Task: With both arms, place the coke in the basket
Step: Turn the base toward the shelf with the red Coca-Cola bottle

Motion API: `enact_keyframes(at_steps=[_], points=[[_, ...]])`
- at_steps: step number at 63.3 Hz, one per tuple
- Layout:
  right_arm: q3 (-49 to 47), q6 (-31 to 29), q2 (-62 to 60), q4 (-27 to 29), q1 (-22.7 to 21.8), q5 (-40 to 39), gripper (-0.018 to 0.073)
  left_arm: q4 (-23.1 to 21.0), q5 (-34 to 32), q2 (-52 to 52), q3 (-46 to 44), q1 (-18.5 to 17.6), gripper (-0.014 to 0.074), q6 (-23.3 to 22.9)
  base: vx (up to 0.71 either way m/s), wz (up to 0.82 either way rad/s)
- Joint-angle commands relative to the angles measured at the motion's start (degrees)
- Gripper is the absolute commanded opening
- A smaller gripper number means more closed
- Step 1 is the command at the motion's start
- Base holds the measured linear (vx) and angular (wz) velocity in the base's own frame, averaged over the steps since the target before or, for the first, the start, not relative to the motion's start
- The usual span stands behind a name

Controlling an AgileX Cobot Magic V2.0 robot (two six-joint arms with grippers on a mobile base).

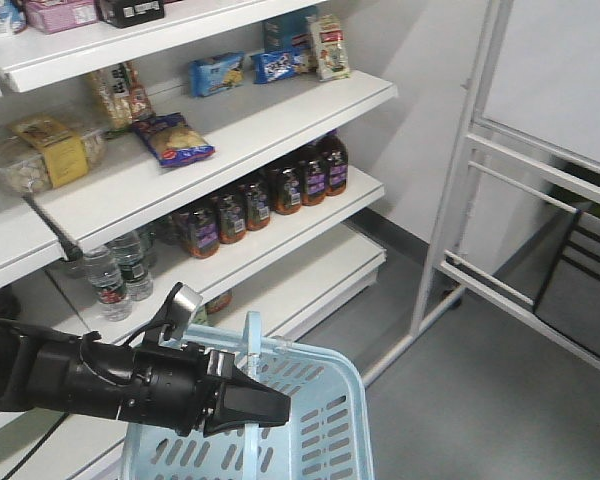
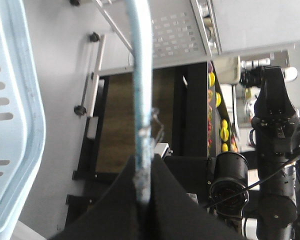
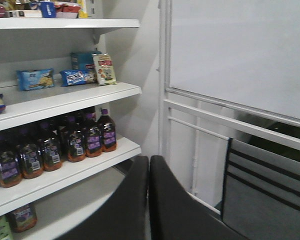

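Observation:
The light blue basket (image 1: 330, 400) hangs at the bottom centre of the front view, in front of the shelves. My left gripper (image 1: 265, 405) is shut on its hoop handle (image 1: 253, 345). In the left wrist view the handle (image 2: 140, 75) runs up from between the black fingers of the left gripper (image 2: 142, 162), and the basket's rim (image 2: 32, 125) curves along the left edge. My right gripper (image 3: 149, 160) shows only in the two wrist views. It is shut with nothing in it and points at the lower shelves. The coke is only partly in view, at the left edge of the front view.
White shelves (image 1: 230, 120) carry snack packs, a row of dark bottles with purple labels (image 1: 270, 195) (image 3: 70, 142) and clear water bottles (image 1: 115, 275). A white metal frame (image 1: 460, 200) stands to the right on the grey floor.

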Motion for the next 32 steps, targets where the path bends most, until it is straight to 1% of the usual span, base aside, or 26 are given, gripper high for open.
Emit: enact_keyframes(at_steps=[1,32], points=[[0.57,-0.26,-1.05,-0.47,-0.16,-4.05,-0.0008,-5.41,4.62,-2.99,-1.07,-0.22,-0.0006,0.52,0.13,0.49],[0.57,-0.26,-1.05,-0.47,-0.16,-4.05,-0.0008,-5.41,4.62,-2.99,-1.07,-0.22,-0.0006,0.52,0.11,0.42]])
